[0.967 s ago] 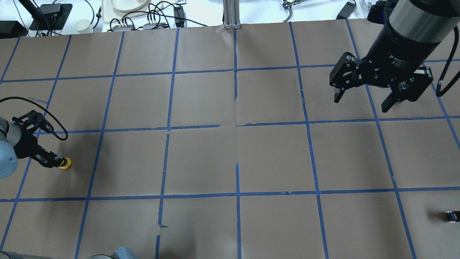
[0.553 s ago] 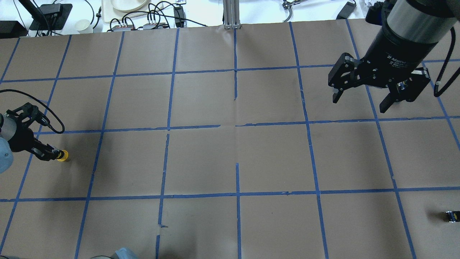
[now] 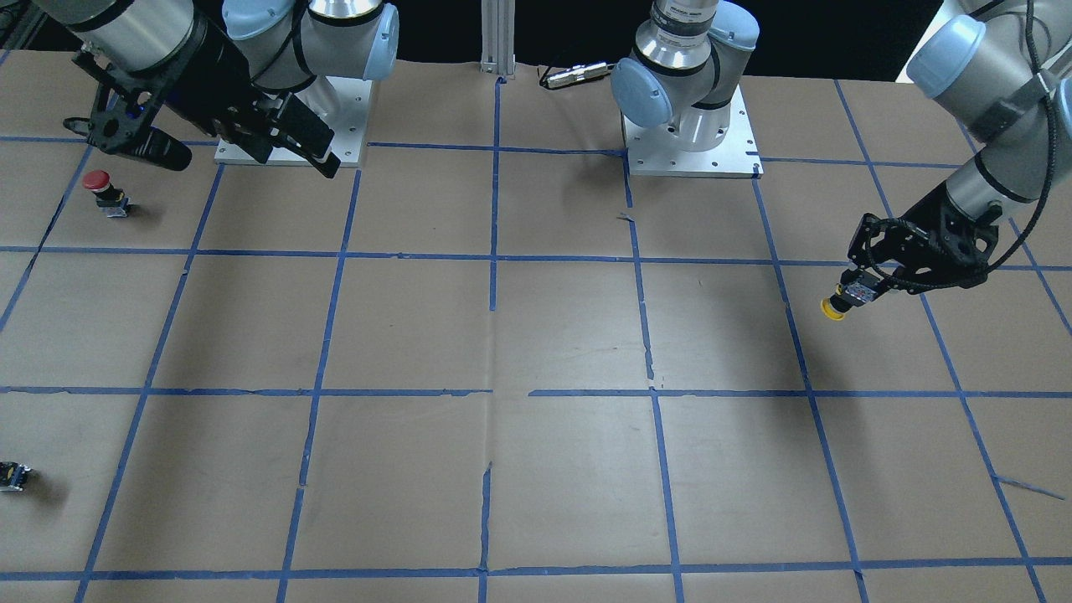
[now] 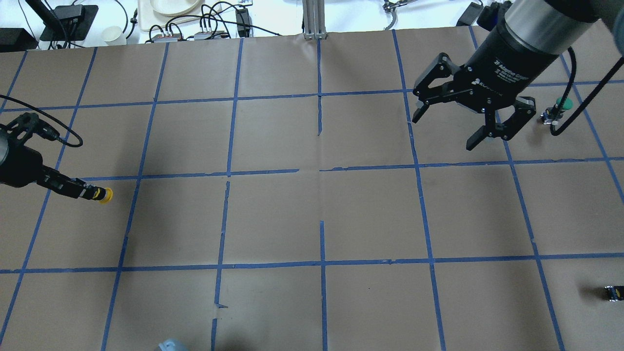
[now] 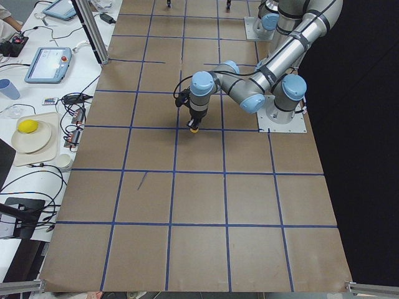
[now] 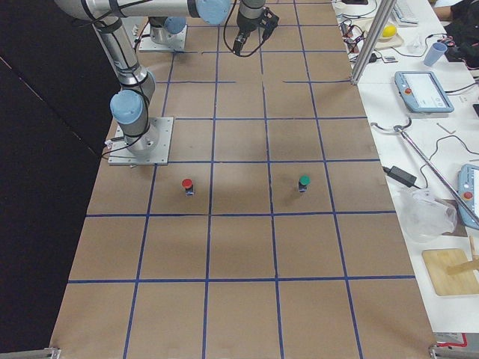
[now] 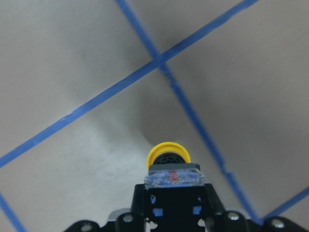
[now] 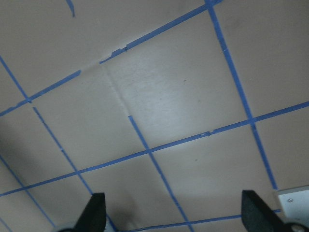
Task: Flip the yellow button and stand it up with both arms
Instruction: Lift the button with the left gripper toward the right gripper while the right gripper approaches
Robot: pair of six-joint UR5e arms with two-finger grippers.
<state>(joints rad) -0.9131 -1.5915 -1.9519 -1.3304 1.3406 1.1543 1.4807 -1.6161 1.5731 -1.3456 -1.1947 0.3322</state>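
Inward has swung the tilted left arm, jaws gripping the yellow button; right arm too, jaws spread.

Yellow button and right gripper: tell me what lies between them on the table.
Nothing but bare brown paper with blue tape lines, as the overhead view shows, between the yellow button in the left gripper and the open right gripper.

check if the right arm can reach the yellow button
Probably not yet: the jaws of the left arm clamp the yellow button far out on its own side, well away from the right arm.
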